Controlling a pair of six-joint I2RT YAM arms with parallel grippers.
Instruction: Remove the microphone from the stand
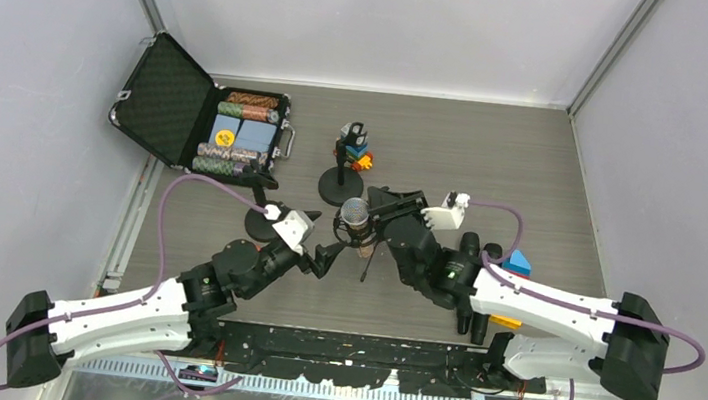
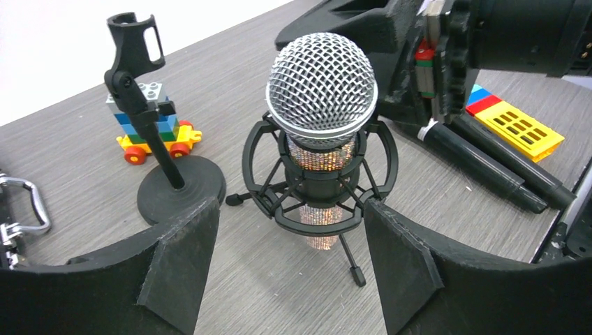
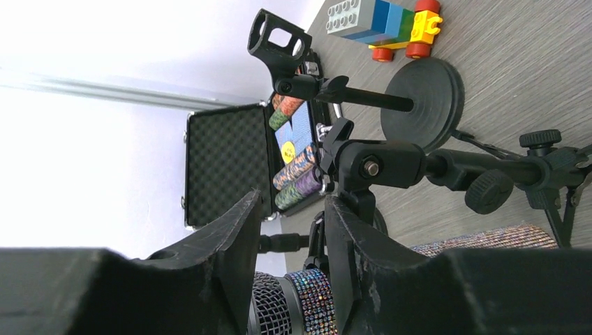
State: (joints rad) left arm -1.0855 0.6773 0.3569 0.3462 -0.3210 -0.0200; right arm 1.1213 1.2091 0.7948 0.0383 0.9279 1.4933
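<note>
Nearest, the left end effector (image 2: 290, 209) hangs released, fingers spread clear either side of the tripod stand (image 2: 248, 153) holding the microphone (image 2: 321, 91) upright mid-tabletop (image 2: 70, 174), while the right end effector (image 3: 293, 202) straddles it from the right, clenched or not I cannot tell, with an empty clip stand (image 2: 199, 187) beyond.

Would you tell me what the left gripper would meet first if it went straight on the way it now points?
Most likely the microphone in its shock mount, which sits dead ahead between the open fingers.
</note>
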